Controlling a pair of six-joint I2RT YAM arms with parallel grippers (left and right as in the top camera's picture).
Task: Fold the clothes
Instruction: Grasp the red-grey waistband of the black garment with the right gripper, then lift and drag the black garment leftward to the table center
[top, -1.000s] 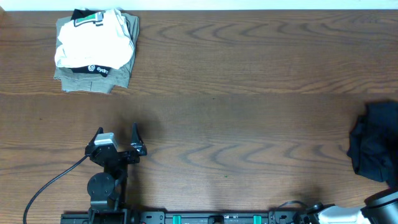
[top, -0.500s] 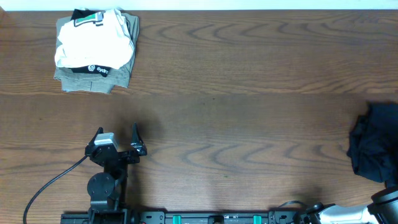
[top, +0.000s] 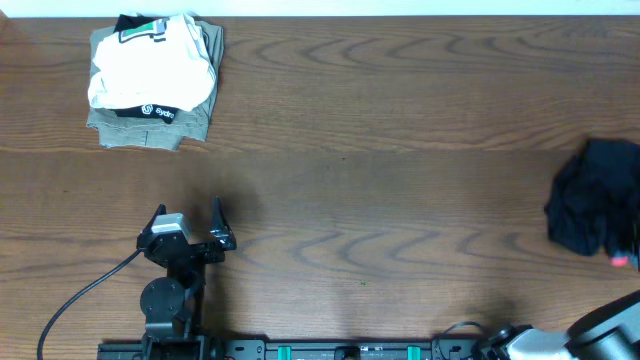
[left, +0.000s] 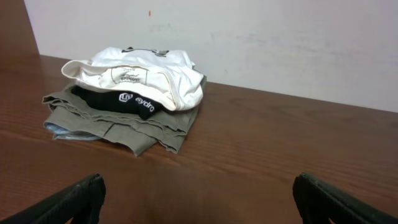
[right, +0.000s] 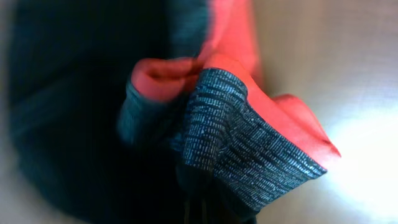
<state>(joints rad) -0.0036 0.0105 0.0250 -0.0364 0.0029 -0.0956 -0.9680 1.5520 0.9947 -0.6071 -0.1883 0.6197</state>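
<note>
Closed right jaws pinch pants (top: 585, 195) waistband (right: 249, 149).

The counter (top: 400, 120) is brown wood with wavy grain and a soft shine. The pants (top: 585, 195) are soft black cloth, not shiny. Their waistband (right: 249, 149) is grey knit with tiny ribs, and its lining (right: 230, 37) is smooth red cloth. The folded pile (top: 150, 85) is soft cloth too. The wall (left: 280, 43) is smooth and matt.

Overhead and left wrist views: even, diffuse lighting, sharp focus, soft shadows on the surface (top: 400, 120). Right wrist view: close-range blur across the pants (right: 236, 137), with glare at lower right.
</note>
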